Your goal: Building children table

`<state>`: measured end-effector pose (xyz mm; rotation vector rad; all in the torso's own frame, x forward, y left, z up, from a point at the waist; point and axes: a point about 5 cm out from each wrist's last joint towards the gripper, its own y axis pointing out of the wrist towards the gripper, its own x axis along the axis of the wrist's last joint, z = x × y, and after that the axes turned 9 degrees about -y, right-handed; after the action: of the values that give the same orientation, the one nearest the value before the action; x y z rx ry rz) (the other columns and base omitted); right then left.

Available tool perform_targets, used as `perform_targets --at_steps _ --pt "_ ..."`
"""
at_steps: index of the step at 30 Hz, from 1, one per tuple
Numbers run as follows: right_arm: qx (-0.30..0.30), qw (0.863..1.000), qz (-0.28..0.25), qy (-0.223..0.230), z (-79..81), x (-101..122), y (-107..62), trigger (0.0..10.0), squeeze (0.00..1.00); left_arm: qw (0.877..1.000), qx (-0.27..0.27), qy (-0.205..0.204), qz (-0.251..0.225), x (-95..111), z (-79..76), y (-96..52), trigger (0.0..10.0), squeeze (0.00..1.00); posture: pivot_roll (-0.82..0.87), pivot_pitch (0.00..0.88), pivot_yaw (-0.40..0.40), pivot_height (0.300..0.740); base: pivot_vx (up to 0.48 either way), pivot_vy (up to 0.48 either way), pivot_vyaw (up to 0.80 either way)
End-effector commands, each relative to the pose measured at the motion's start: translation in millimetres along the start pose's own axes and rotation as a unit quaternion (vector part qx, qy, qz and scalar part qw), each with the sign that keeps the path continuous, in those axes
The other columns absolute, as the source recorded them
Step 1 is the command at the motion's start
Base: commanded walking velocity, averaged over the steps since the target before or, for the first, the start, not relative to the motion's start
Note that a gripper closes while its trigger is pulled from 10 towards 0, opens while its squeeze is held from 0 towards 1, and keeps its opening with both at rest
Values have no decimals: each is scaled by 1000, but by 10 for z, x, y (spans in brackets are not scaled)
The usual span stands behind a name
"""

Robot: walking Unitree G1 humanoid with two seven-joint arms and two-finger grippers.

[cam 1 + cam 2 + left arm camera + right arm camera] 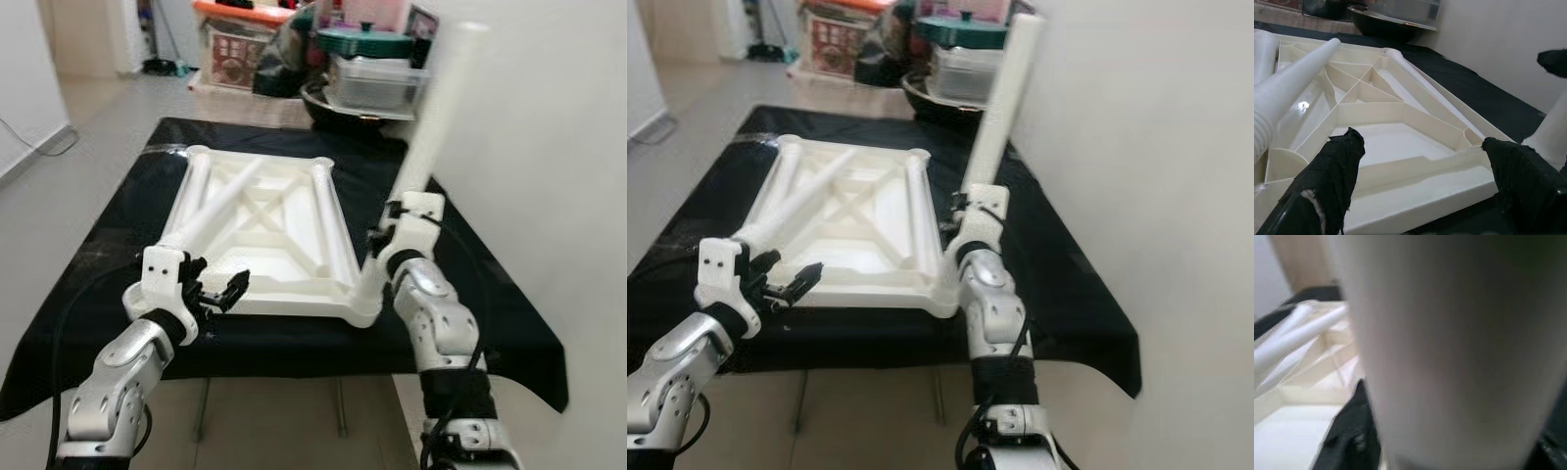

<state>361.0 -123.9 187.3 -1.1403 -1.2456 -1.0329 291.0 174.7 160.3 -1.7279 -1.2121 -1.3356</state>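
Observation:
A white plastic table top (294, 305) lies upside down on the black-covered table (490, 284), ribs facing up. One loose white leg (220, 208) lies slantwise across it, and two more lie along its left and right sides. My right gripper (384, 245) is shut on a fourth white leg (436, 127), holding it nearly upright over the top's near right corner; this leg (1449, 342) is close up and blurred in the right wrist view. My left gripper (220, 291) stands open at the near left corner, with nothing between its fingers (1337, 166), which point over the ribbed underside (1376, 142).
A dark bowl, a clear container (372, 83) and a green-lidded pot stand at the table's far end, with a storage box (235, 44) behind them. A white wall runs close along the right. Open floor lies to the left.

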Motion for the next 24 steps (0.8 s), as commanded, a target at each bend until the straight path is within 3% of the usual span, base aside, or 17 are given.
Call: perform_targets --at_steps 1,2,3,4,5,7,8,10,13,14,17,18,19,20,21,23,24 --pt "6 1000 -18 -14 -76 115 73 10000 769 1000 0 -3 9 -40 9 6 10000 0 131 0 -138 740 0 0 0" --pt "35 999 -34 -15 -126 211 109 10000 0 1000 0 -3 8 -40 10 4 10000 0 130 0 -139 740 0 0 0" --pt "35 999 -34 -15 -126 211 109 10000 0 1000 0 -3 8 -40 10 4 10000 0 130 0 -139 740 0 0 0" --pt "105 992 -59 -22 -173 319 98 10000 0 1000 1 -4 8 -41 10 5 10000 0 129 0 -142 740 0 0 0" --pt "105 992 -59 -22 -173 319 98 10000 0 1000 1 -4 8 -41 10 5 10000 0 129 0 -142 740 0 0 0" --pt "234 966 -89 -68 -261 372 1 10000 0 1000 1 -5 6 -41 9 10 10000 0 128 0 -141 740 0 0 0" --pt "234 966 -89 -68 -261 372 1 10000 0 1000 1 -5 6 -41 9 10 10000 0 128 0 -141 740 0 0 0" --pt "305 943 -63 -113 -300 248 -44 10000 0 1000 0 -4 7 -42 7 18 10000 0 136 0 -146 740 0 0 0" --pt "339 931 -35 -133 -304 139 -26 10000 0 1000 -1 -4 7 -42 8 23 10000 0 140 0 -148 740 0 0 0" --pt "345 928 -18 -142 -296 77 14 8667 0 1000 0 -3 7 -42 8 24 10000 0 140 0 -148 740 0 0 0" --pt "348 926 -7 -148 -294 35 42 8667 0 1000 0 -3 7 -44 9 24 10000 0 149 0 -153 740 0 0 0" --pt "342 927 5 -152 -280 -9 90 3529 0 1000 1 -2 7 -45 10 22 10000 0 149 0 -153 740 0 0 0" --pt "335 930 12 -150 -272 -34 131 1333 0 1000 2 -1 7 -47 12 18 10000 0 156 0 -154 740 0 0 0" --pt "330 932 16 -149 -269 -46 155 0 0 1000 2 -1 8 -48 13 15 10000 0 156 0 -154 740 0 0 0" --pt "279 950 28 -136 -313 -59 217 0 0 1000 3 0 8 -48 12 9 10000 0 162 0 -158 740 0 0 0" --pt "279 950 28 -136 -313 -59 217 0 0 1000 3 0 8 -48 12 9 10000 0 162 0 -158 740 0 0 0" --pt "247 960 36 -126 -351 -67 250 0 0 1000 3 0 8 -48 11 5 10000 0 162 0 -158 740 0 0 0"
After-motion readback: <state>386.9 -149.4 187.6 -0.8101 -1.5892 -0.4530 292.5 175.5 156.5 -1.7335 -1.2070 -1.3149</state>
